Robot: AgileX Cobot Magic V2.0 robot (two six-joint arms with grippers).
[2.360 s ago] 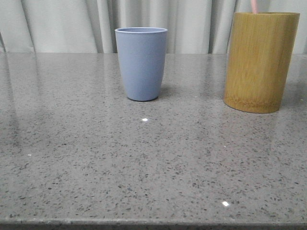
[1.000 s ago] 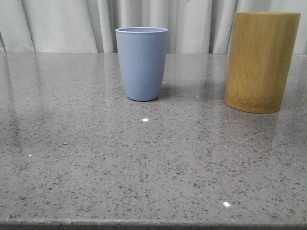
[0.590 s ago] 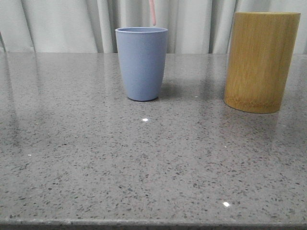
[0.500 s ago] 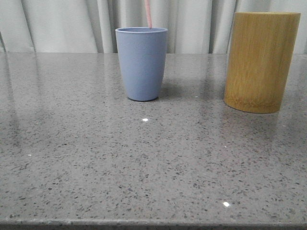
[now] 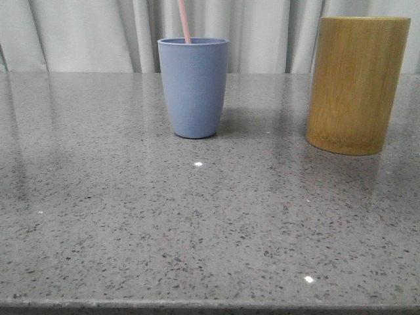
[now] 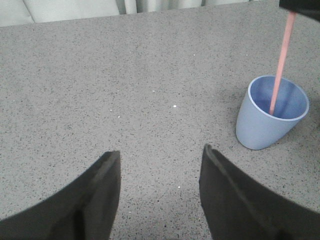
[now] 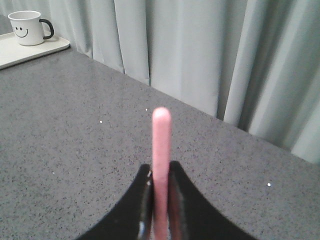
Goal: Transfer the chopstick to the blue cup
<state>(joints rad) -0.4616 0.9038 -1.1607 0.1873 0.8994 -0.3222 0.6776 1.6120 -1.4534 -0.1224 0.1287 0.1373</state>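
Observation:
The blue cup (image 5: 193, 86) stands on the grey stone table, left of the bamboo cylinder holder (image 5: 357, 84). A pale pink chopstick (image 5: 184, 21) leans out of the cup's mouth, running up out of the front view. In the left wrist view the chopstick (image 6: 280, 60) reaches down into the cup (image 6: 270, 119), its upper end under a dark gripper part at the frame's corner. My right gripper (image 7: 161, 172) is shut on the chopstick (image 7: 161, 150). My left gripper (image 6: 160, 156) is open and empty above the table, away from the cup.
Grey curtains hang behind the table. In the right wrist view a white smiley mug (image 7: 27, 27) stands on a pale tray (image 7: 30, 50) at the far side of the table. The table's front edge (image 5: 210, 306) runs along the bottom of the front view.
The chopstick left the bamboo holder, passed out of view, then came down over the blue cup; its lower end now sits inside the cup, shifted left.

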